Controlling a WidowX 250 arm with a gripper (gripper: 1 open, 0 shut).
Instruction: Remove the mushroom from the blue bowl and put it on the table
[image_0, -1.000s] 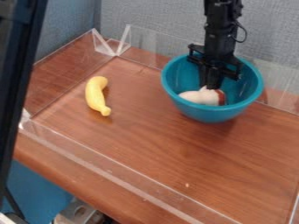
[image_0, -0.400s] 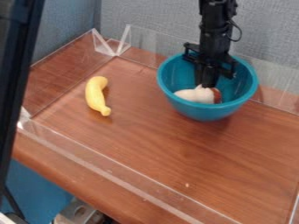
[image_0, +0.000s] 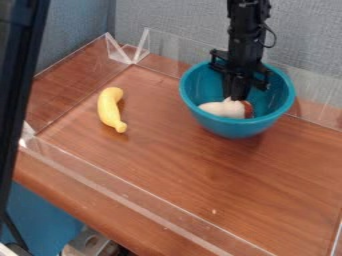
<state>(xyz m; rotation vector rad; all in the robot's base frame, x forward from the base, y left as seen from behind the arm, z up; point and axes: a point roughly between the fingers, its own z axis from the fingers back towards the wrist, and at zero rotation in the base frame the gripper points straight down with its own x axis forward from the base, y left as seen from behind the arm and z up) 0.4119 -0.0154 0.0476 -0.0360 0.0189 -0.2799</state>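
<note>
The blue bowl stands on the table at the back right. Inside it lies the mushroom, cream-white with a reddish-brown patch at its right end. My gripper comes straight down into the bowl, its black fingers closed together on the mushroom's right end. The fingertips are partly hidden against the mushroom and the bowl's inner wall. The mushroom rests low in the bowl.
A yellow banana lies on the table to the left of the bowl. Low clear acrylic walls edge the tabletop. A dark post crosses the left foreground.
The bowl, the mushroom and my gripper sit slightly further left than a second ago. Nothing has shifted in the last half second.
</note>
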